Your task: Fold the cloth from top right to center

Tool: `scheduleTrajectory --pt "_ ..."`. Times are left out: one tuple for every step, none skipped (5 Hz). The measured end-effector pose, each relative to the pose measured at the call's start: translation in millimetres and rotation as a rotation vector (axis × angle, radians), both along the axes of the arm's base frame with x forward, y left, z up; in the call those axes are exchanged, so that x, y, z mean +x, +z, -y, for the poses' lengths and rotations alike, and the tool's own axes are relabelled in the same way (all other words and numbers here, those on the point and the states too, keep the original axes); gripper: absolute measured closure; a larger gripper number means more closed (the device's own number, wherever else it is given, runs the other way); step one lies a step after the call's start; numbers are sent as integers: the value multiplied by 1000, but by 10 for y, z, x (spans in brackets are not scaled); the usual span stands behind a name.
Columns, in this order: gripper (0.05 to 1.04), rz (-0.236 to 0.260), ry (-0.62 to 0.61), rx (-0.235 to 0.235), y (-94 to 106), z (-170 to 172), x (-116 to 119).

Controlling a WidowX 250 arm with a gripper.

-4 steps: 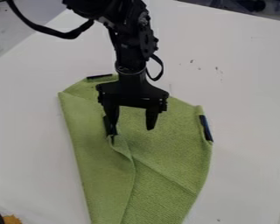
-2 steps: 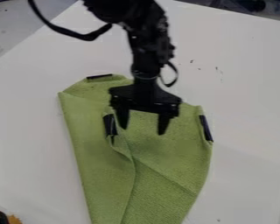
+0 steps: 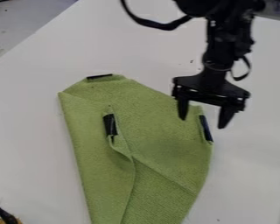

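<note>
Gripper [image 3: 203, 122] spread open, in air by the green cloth's [image 3: 160, 135] top right corner, 2 o'clock; grab looked next.
Cloth lay mid-table, its 6 o'clock end running out of view; a flap from the 9 o'clock side was folded inward, with a dark tab [image 3: 110, 124] at its tip. Claw straddled the corner by the blue-black strip [image 3: 206, 128], no cloth pinched. Doing it well probably called for centring over the corner, dropping low, closing on a small bite, then a low drag toward 8 o'clock, easing off before the inner flap rucked. Too shallow a bite could slip; too deep could bunch. Edges: slanted side up to 11 o'clock, curved side down to 5. White table [image 3: 253, 166] spread from 12 round to 4 o'clock, room for swinging wide.
</note>
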State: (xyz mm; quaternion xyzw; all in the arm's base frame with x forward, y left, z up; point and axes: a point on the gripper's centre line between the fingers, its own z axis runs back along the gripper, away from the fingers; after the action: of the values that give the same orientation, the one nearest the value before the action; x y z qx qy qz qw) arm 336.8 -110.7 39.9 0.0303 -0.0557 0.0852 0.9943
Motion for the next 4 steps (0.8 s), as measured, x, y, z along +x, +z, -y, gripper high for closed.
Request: scheduleTrajectory --pt "84 21 -22 -16 -108 287 97" --pt "84 32 -13 -23 -112 334 113" --pt "84 34 -15 -12 -116 317 118" --pt "84 14 -14 25 -119 222 101"
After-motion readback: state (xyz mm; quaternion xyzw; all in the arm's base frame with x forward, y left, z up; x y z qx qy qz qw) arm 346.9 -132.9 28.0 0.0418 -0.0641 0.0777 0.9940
